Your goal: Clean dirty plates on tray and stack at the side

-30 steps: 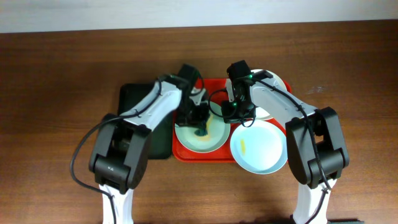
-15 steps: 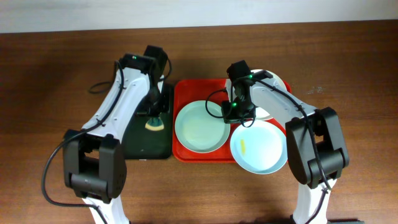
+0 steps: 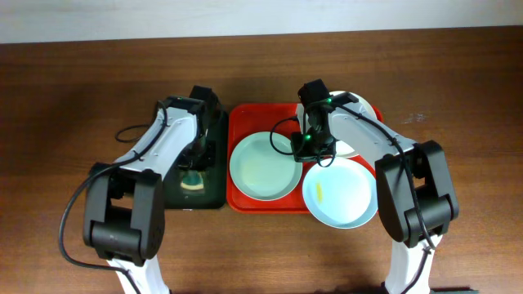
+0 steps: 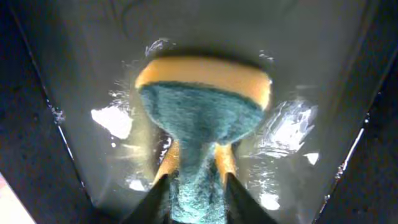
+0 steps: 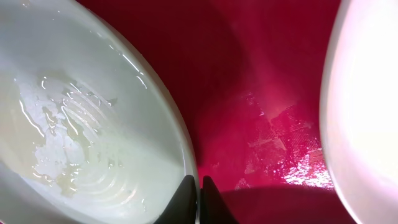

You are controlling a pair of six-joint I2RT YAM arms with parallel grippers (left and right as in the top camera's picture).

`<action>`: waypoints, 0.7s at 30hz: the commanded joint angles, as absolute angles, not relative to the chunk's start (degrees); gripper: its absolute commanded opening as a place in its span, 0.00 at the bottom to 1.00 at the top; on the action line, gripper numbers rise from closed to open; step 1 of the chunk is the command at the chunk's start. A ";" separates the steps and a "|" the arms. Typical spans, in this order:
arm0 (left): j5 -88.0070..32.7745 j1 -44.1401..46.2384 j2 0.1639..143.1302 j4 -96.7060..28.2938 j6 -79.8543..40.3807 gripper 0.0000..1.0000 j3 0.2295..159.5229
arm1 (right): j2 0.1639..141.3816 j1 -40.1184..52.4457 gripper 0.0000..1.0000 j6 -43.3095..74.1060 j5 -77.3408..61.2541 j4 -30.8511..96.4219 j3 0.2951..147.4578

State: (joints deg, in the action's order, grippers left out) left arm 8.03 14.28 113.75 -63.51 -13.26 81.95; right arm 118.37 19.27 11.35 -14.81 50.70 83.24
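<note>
Yellow foam backed with a teal scouring face: the sponge has its narrow end nipped between the two fingers of the left claw, and its wide end fans out ahead of them. It lies on the wet, glistening floor of the dark green-black tray, which sits directly under this claw.

The right claw has its fingers pressed together, tips down at the rim of the wet pale blue-green plate. Whether the rim is caught between them cannot be told. That plate spreads away to the claw's left in its wrist view, with streaks of water on its inner face, and it rests inside the red tray. Bare, shiny red tray floor shows just ahead of the fingertips.

On the claw's other side is the white plate, largely hidden under the right arm in the overhead view. A second pale blue-green plate lies just beside the claw, on the side nearer the robot's base. It overlaps the red tray's corner and carries a small yellow smear.

Both trays sit side by side, touching, on the brown wooden table.
</note>
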 commanded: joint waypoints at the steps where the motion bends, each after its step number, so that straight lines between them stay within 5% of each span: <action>1: 3.77 11.66 113.43 -63.59 -13.17 0.35 82.81 | 118.89 19.92 0.05 10.96 -15.16 50.57 83.79; 4: -1.65 8.56 112.27 -64.55 -13.15 0.38 86.06 | 118.89 19.92 0.22 10.96 -15.16 50.57 83.79; 11: -12.88 -3.42 100.22 -62.78 -13.67 0.43 93.36 | 118.89 19.92 0.24 10.96 -15.14 50.50 83.79; 13: -12.75 -8.23 95.31 -61.71 -14.09 0.59 93.51 | 118.89 19.92 0.24 10.96 -15.14 50.28 83.79; 15: -12.69 -11.51 92.79 -62.22 -14.06 0.98 93.49 | 118.89 19.92 0.24 11.38 -15.11 50.06 83.79; 21: -12.69 -15.70 91.05 -67.46 -14.06 0.99 93.47 | 118.89 19.92 0.17 12.93 -15.11 49.01 83.79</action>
